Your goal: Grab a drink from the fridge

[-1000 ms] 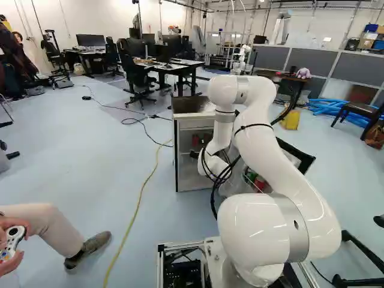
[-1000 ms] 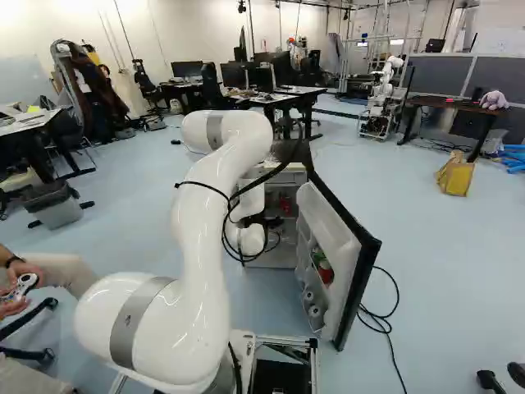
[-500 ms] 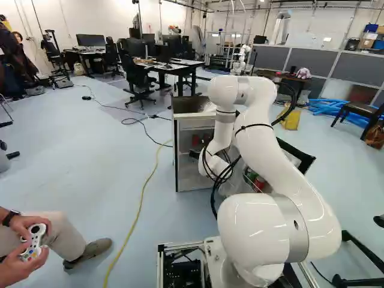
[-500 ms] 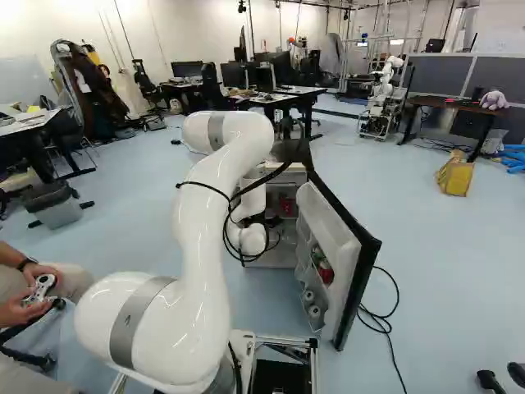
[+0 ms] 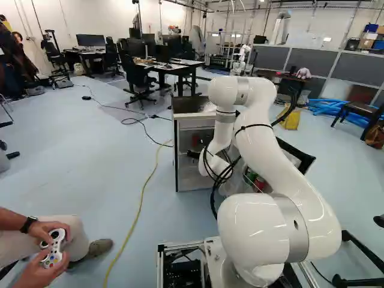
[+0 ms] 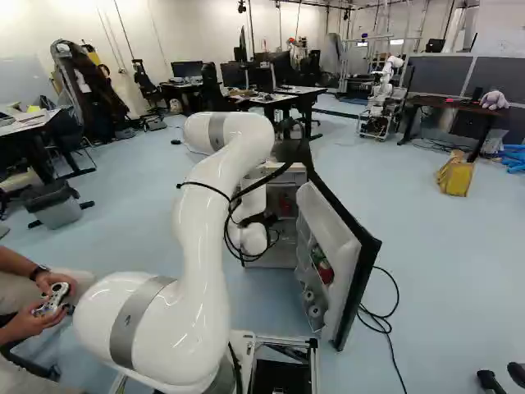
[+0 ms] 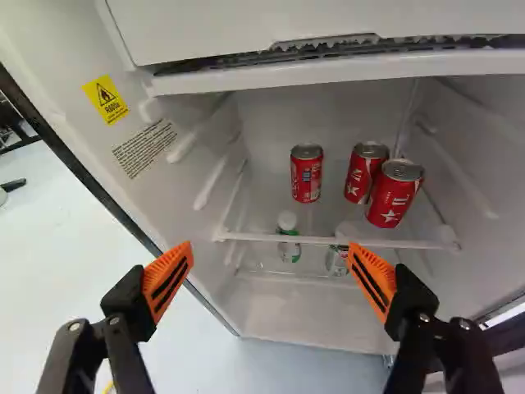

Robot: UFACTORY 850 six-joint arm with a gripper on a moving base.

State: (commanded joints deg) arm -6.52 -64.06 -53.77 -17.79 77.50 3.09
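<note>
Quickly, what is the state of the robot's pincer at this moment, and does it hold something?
Pincer: open, fingers wide apart, nothing held.

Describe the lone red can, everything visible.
The lone red can is cylindrical, metallic-looking, with a silvery top and pale and dark print on its side. It stands upright on the upper shelf inside the fridge, apart from the other two red cans. The open tool isn't touching it. Whether it's been opened, I can't tell.
</note>
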